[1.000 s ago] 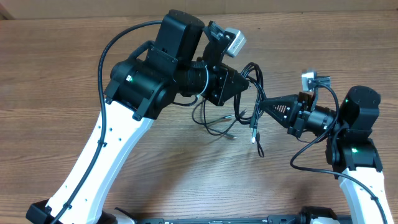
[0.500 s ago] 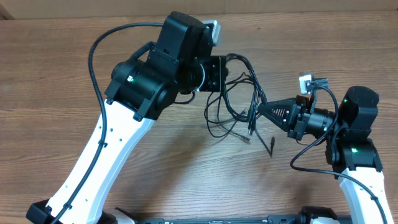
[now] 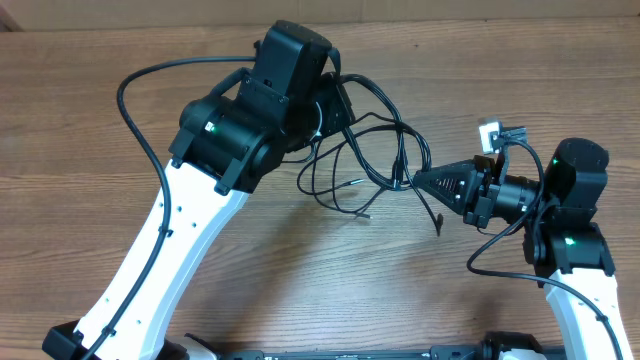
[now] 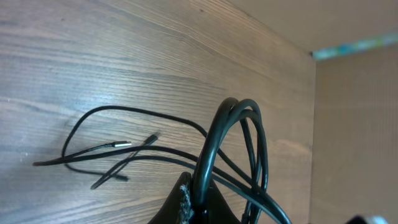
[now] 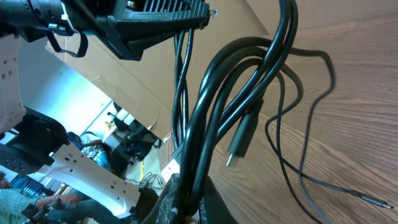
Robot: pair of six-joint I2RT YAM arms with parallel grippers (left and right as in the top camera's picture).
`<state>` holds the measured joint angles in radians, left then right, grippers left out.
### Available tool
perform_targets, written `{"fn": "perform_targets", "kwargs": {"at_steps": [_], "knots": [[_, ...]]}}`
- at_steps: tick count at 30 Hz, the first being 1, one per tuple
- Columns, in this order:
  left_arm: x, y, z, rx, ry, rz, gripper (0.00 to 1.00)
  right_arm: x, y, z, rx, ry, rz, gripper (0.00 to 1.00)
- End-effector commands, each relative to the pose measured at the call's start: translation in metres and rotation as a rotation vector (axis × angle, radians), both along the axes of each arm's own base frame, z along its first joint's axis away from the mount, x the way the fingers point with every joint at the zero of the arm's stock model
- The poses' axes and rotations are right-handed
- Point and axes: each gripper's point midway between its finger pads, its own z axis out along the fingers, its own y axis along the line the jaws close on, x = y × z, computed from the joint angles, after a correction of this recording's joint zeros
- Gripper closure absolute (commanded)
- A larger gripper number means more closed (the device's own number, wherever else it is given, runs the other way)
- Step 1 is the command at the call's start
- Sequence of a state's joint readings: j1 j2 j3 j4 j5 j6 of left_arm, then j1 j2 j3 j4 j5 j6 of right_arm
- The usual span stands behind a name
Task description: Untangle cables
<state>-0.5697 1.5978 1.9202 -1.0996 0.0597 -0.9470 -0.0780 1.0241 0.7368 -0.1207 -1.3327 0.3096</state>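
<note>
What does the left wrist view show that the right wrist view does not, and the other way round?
Only left wrist: a tan surface past the table, with a blue-green strip. Only right wrist: the left gripper from outside, a black plug, a room behind. Both: the cables bundled in that camera's own shut gripper, and a thin silver-tipped end hanging above the wood.

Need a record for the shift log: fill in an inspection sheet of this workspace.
Surface: wood-grain table.
Job's things: cables, tangled, strung between both grippers; loose ends hang above the table.
Clutter: nothing seen.
Grippers: left gripper and right gripper both shut on cables.
Cables: thick arm wire loops out beside the left arm.
Surroundings: cardboard along the far edge.
</note>
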Motion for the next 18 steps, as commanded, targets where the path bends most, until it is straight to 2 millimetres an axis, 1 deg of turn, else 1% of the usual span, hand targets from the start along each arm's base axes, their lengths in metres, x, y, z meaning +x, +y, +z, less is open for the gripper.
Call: {"fn": "perform_targets", "kwargs": {"at_steps": [1,11,18], "knots": [[0.014,0.021,0.009,-0.014,-0.018,0.192,0.96,-0.006,0.002,0.005,0.011,-0.016,0.039,0.96],[0.013,0.027,0.004,-0.117,0.073,0.362,0.96,-0.007,0.002,0.003,0.013,0.008,0.039,0.96],[0.02,0.044,-0.002,-0.133,0.074,0.527,0.96,-0.008,0.002,-0.001,0.017,0.043,0.039,0.96]]}}
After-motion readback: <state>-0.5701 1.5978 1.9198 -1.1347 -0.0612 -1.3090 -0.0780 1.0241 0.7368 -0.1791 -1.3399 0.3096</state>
